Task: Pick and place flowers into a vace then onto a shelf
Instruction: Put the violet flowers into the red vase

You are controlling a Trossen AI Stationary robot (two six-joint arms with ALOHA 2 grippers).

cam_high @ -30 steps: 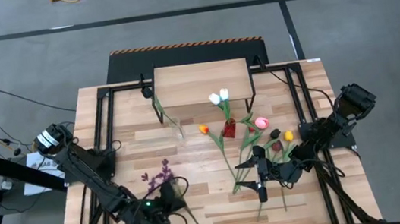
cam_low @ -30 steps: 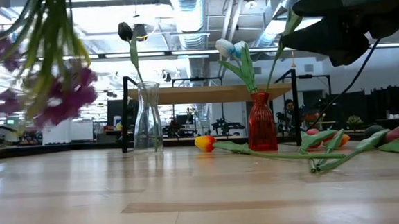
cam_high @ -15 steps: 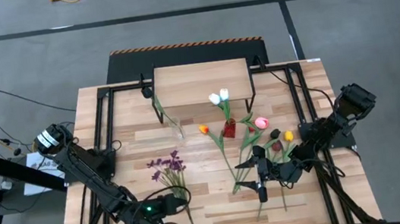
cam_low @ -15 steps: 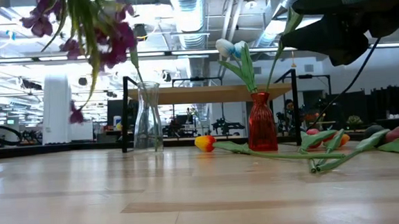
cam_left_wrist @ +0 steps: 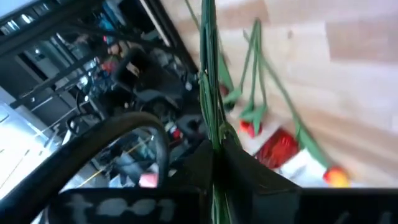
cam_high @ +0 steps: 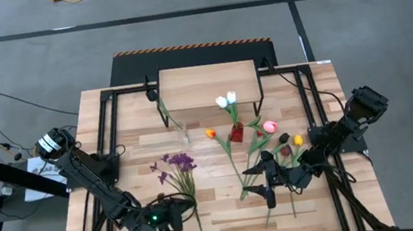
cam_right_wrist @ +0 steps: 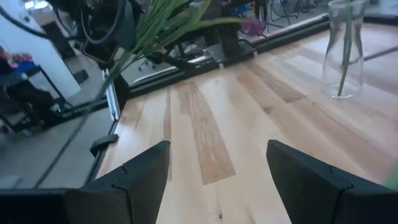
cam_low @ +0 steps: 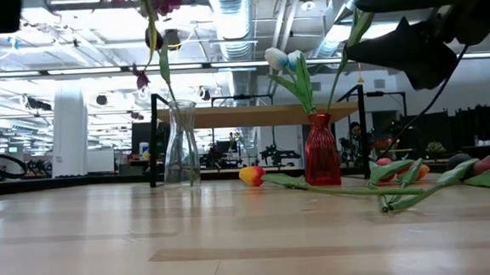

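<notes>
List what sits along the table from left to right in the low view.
Clear glass vase holding a dark tulip → orange tulip lying flat → red vase with white tulips → a heap of tulips lying on the table.

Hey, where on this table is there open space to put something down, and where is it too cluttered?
Bare wood lies along the front edge between the left gripper and right gripper, and on the left strip beside the clear vase. The shelf top is bare too. It is crowded around the red vase, where loose tulips sprawl rightward, and where the purple sprigs hang.
</notes>
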